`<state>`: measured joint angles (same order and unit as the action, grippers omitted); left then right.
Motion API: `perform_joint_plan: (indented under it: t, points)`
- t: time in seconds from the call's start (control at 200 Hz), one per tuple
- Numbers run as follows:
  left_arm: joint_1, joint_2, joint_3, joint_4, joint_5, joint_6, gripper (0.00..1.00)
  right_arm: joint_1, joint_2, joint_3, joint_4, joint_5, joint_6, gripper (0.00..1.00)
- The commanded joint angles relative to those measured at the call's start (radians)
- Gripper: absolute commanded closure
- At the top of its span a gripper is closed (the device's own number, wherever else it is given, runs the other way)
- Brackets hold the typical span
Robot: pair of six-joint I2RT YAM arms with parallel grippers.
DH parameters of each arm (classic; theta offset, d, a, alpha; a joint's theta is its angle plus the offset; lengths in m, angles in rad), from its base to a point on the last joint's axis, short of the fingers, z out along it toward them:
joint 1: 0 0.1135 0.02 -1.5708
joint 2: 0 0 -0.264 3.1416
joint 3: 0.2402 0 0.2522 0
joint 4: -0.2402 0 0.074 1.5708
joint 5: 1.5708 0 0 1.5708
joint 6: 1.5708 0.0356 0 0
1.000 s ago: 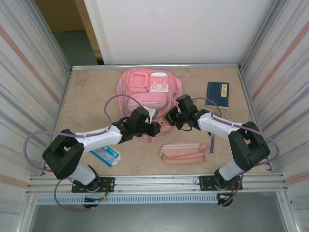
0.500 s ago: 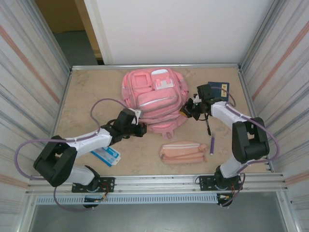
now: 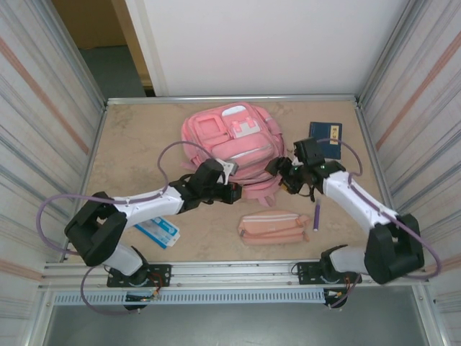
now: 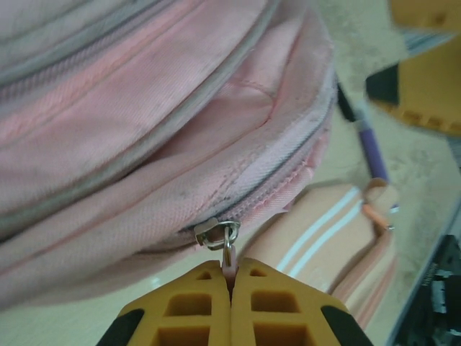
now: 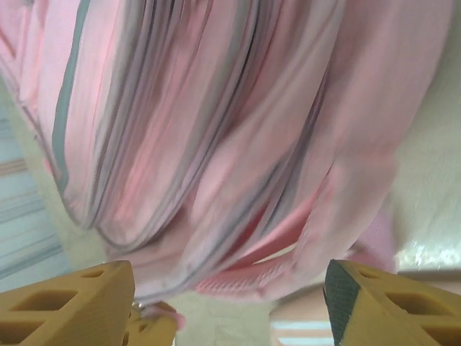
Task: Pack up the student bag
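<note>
The pink student bag (image 3: 230, 144) lies at the back middle of the table, front pockets up. My left gripper (image 3: 229, 189) sits at the bag's near edge, shut on the pink pull tab (image 4: 229, 261) of a metal zipper slider (image 4: 216, 233); the zip beside it looks closed. My right gripper (image 3: 282, 175) is at the bag's near right corner, open. Its yellow fingers (image 5: 72, 303) stand wide apart in front of the blurred bag fabric (image 5: 216, 130), with nothing between them.
A pink pencil pouch (image 3: 274, 227) lies near the front, with a purple pen (image 3: 315, 216) to its right. A dark blue book (image 3: 325, 139) is at the back right and a blue-and-white packet (image 3: 158, 232) at the front left. Striped walls close in both sides.
The right gripper has opened and moved right to the bag's near right corner. The left gripper, still shut on the pull, moved left and back. The bag shifted and turned.
</note>
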<state>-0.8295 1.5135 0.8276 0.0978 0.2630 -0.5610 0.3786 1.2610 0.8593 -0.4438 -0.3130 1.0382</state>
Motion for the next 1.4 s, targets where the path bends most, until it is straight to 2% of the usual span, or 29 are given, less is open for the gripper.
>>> perform_joint_plan:
  t: [0.0,0.065,0.155,0.306,0.476,0.541,0.636,0.692,0.732,0.867,1.037,1.112,1.288,1.393]
  points:
    - [-0.032,0.016,0.057,0.063,0.036,0.028,1.00,0.062,-0.054,-0.056,0.024,0.131,0.197,0.30]
    - [-0.034,0.034,0.059,0.112,0.052,0.000,1.00,0.109,-0.067,-0.064,0.022,0.204,0.272,0.29]
    - [-0.038,0.060,0.075,0.128,0.084,-0.020,1.00,0.165,-0.054,-0.066,0.046,0.308,0.297,0.27]
    - [-0.069,0.093,0.093,0.120,0.107,-0.030,1.00,0.173,0.052,-0.050,0.138,0.210,0.322,0.34]
    - [-0.133,0.078,0.076,0.116,0.040,0.000,1.00,0.238,0.157,-0.045,0.216,0.170,0.375,0.39]
    - [-0.134,0.059,0.076,0.095,0.024,0.001,1.00,0.249,0.181,-0.064,0.245,0.168,0.388,0.48]
    - [-0.133,0.006,0.066,0.052,-0.037,0.037,1.00,0.236,0.190,-0.102,0.294,0.157,0.394,0.75]
    - [-0.133,-0.022,0.047,0.030,-0.108,0.062,1.00,0.217,0.189,-0.096,0.280,0.147,0.365,0.93]
    - [-0.131,-0.039,0.031,0.008,-0.154,0.081,1.00,0.202,0.185,-0.085,0.264,0.134,0.342,1.00]
    - [-0.094,-0.093,-0.041,-0.054,-0.303,0.155,1.00,0.164,0.167,-0.009,0.200,0.051,0.247,1.00]
    - [0.046,-0.131,-0.142,-0.027,-0.224,0.147,1.00,0.120,0.147,0.078,0.125,-0.051,0.183,1.00]
    - [0.061,-0.148,-0.170,-0.015,-0.208,0.157,1.00,0.091,0.135,0.095,0.128,-0.095,0.183,1.00]
    - [0.065,-0.152,-0.200,-0.013,-0.289,0.182,1.00,0.024,0.110,0.135,0.120,-0.175,0.180,1.00]
    - [0.113,-0.133,-0.228,0.011,-0.323,0.188,1.00,0.002,0.104,0.159,0.119,-0.237,0.169,1.00]
